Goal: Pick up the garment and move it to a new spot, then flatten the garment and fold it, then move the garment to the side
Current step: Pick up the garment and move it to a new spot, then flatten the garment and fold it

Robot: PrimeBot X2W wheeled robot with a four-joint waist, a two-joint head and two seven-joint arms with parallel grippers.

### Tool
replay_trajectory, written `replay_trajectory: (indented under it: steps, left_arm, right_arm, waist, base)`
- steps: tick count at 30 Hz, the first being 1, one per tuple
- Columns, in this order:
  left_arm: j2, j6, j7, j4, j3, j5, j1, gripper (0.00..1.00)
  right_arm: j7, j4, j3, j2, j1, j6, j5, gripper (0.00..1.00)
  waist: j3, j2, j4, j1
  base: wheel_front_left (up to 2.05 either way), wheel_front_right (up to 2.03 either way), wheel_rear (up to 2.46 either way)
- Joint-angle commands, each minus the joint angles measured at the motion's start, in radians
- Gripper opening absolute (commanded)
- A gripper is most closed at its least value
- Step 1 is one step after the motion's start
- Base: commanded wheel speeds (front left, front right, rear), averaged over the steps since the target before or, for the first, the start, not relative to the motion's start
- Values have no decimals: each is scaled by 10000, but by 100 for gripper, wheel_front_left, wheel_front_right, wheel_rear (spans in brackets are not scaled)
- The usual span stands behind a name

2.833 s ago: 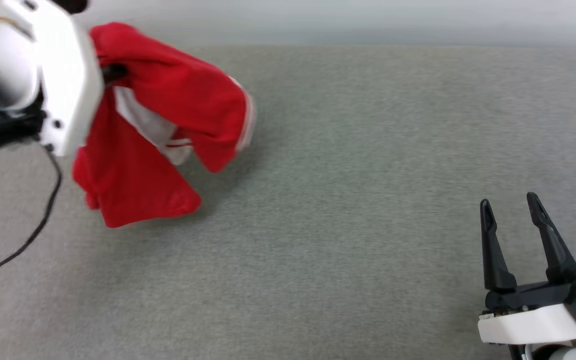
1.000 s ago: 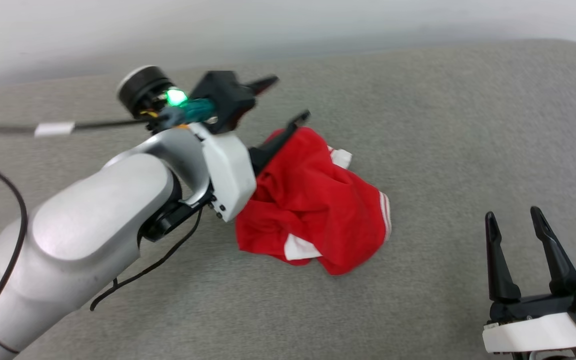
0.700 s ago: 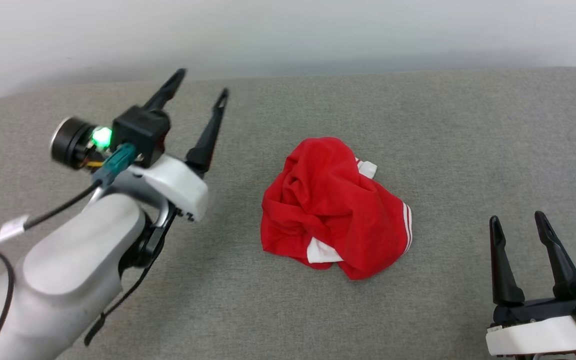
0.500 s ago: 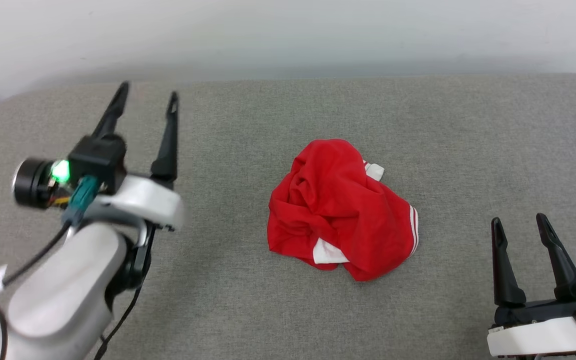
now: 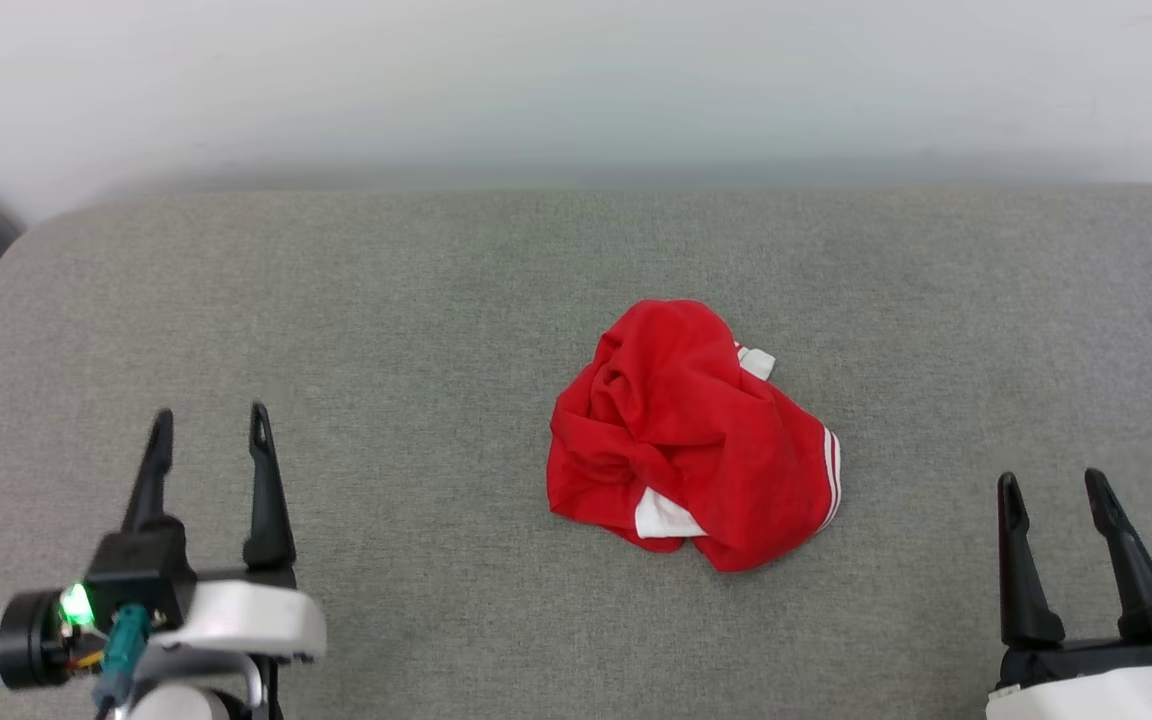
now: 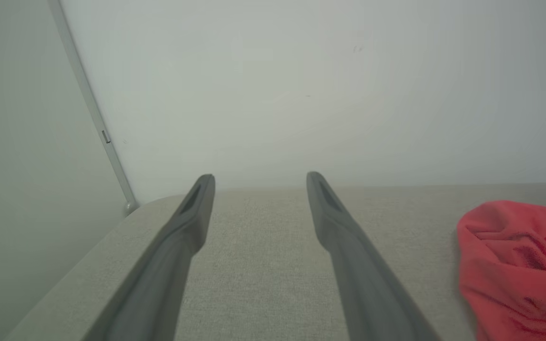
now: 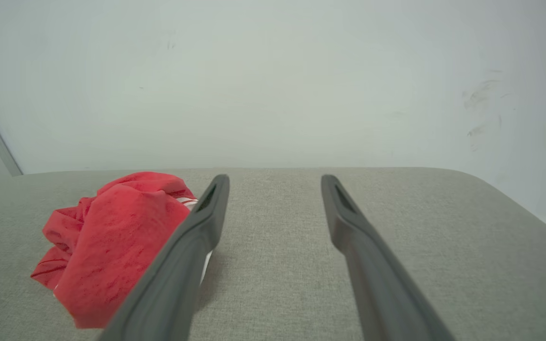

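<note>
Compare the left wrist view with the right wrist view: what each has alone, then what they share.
Left wrist view: the left gripper, two long dark fingers spread open, and the rounded left corner of the grey fabric surface. Right wrist view: the right gripper, equally open, the surface's rounded right corner and dark scuff marks on the pale wall. Both: the crumpled red soft-fabric garment lying free on that surface, the wall, and a thin grey rail at the left edge.
</note>
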Motion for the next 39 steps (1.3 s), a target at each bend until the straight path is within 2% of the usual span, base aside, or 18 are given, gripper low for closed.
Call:
replay_trajectory:
  steps: [1, 2, 7, 13, 16, 17, 28, 39]
  left_arm:
    - [-9, -18, -25, -21, 11, 60, 71, 100]
    - [-368, -326, -25, -21, 243, 375, 523, 100]
    - [-1061, -1114, -25, 338, 608, 958, 1235, 100]
    - [-1762, -2032, -26, 565, 1038, 1402, 1699, 100]
    - [-1942, -2252, -26, 596, 1223, 1559, 1783, 100]
    - [-2170, -2527, -26, 651, 1458, 1747, 1893, 100]
    - [-2765, -3454, -26, 782, 2159, 2203, 1925, 100]
    - [-3062, -3812, -26, 887, 2595, 2568, 1936, 100]
  right_arm:
    - [-20, 35, -14, 1, 87, -3, 83, 100]
    - [-20, 101, -14, -1, 232, -3, 111, 100]
    - [-20, 279, -29, 1, 521, -5, 237, 100]
    - [-20, 421, 44, -1, 815, -3, 429, 100]
    - [-20, 464, 74, -1, 897, -5, 505, 100]
    - [-20, 501, 81, -1, 961, -3, 621, 100]
    - [-20, 620, 148, -1, 1040, -5, 722, 100]
    - [-20, 597, 199, -1, 1023, -3, 657, 100]
  waist:
    - [-67, 0, 36, 1]
    - [-206, 0, 80, 1]
    - [-525, 0, 113, 1]
    - [-783, 0, 106, 1]
    - [-827, 0, 94, 1]
    - [-863, 0, 85, 1]
    - [-888, 0, 86, 1]
    - [-902, 0, 76, 1]
  base:
    - [0, 0, 0]
    - [0, 0, 0]
    - [0, 0, 0]
    - [0, 0, 0]
    - [0, 0, 0]
    - [0, 0, 0]
    - [0, 0, 0]
    - [0, 0, 0]
